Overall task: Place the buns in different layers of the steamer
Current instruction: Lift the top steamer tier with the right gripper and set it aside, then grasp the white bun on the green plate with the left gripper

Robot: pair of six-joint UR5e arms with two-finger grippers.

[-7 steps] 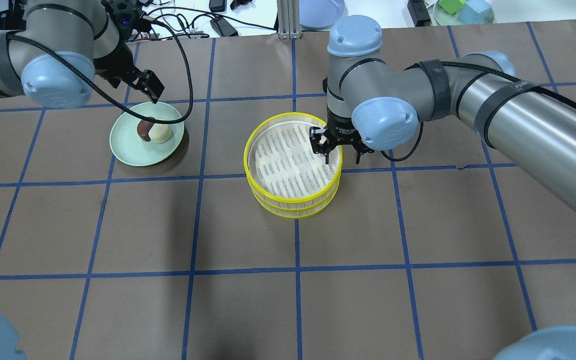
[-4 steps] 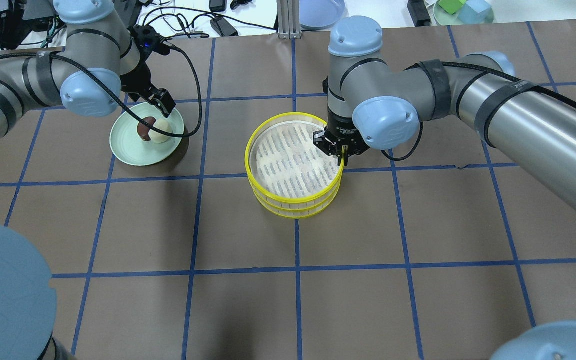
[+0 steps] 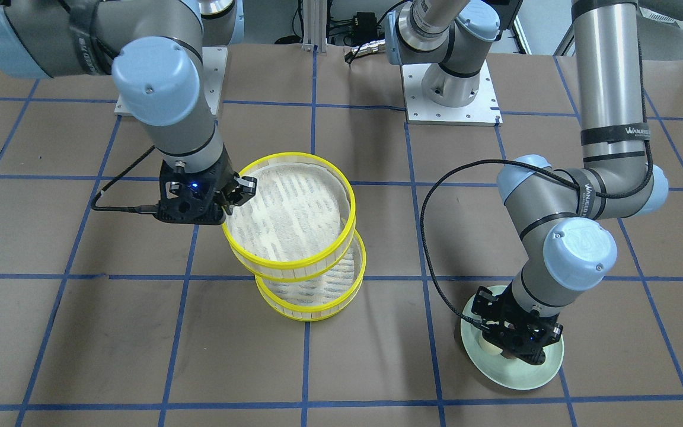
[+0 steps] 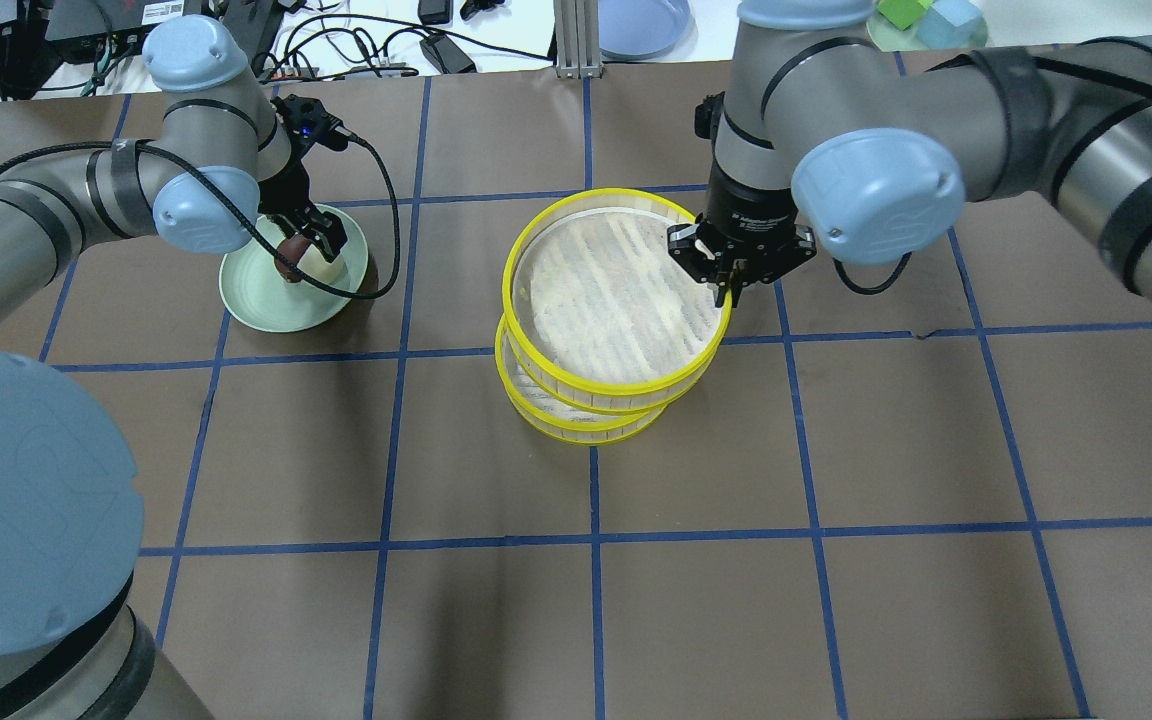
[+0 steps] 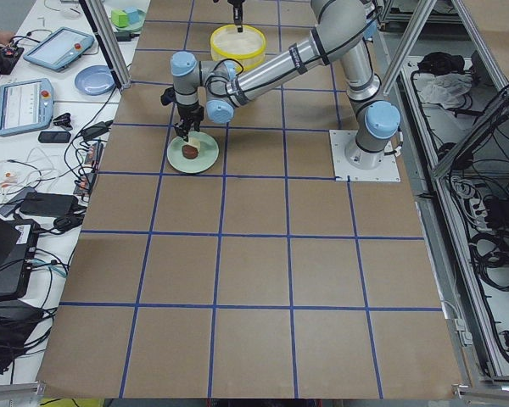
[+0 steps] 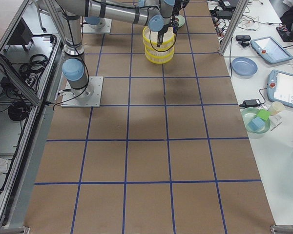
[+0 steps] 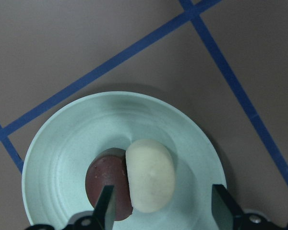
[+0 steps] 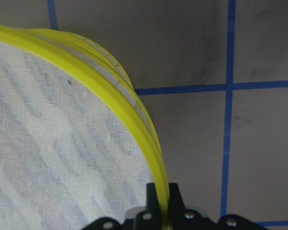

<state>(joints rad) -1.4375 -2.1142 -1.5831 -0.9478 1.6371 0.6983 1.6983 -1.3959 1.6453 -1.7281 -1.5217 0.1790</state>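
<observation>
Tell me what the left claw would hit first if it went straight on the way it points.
Probably the cream-white bun, lying between the open left claw's fingers on the green plate. One finger lines up over the brown bun beside it, so that might be met together; depth is unclear.

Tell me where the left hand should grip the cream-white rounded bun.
From straight above, probably across its two free ends: the cream-white rounded bun lies on the pale green plate pressed against the dark reddish-brown glossy bun along one side.
</observation>
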